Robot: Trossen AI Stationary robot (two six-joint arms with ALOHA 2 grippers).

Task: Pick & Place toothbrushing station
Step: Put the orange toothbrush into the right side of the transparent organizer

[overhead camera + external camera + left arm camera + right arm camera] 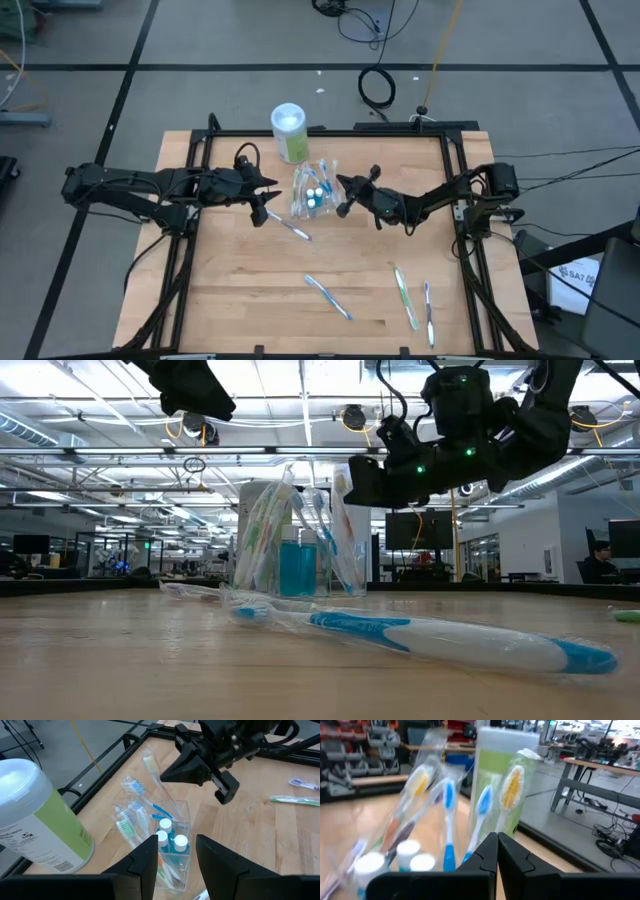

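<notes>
Toothbrushes in wrappers stand in the clear container (313, 192) near the table's (240, 290) far edge, beside the green-and-white canister (289, 131); three teal tubes (170, 841) sit inside it. More brushes lie loose: a blue-white toothbrush (327, 297) mid-table, a green toothbrush (404, 296) and a purple toothbrush (428, 311) toward the near right, another toothbrush (289, 227) just by the left claw (268, 193). Left claw hangs released, facing the container, nothing between its fingers. Right claw (343, 194) is clenched empty just beside the container's other side, tip near the wrapped heads. Judgement: a loose brush is next to collect. Best to open the right claw, back clear of the container without snagging wrappers, pinch the brush mid-handle, then lower it in upright. Risk: tipping the light container.
</notes>
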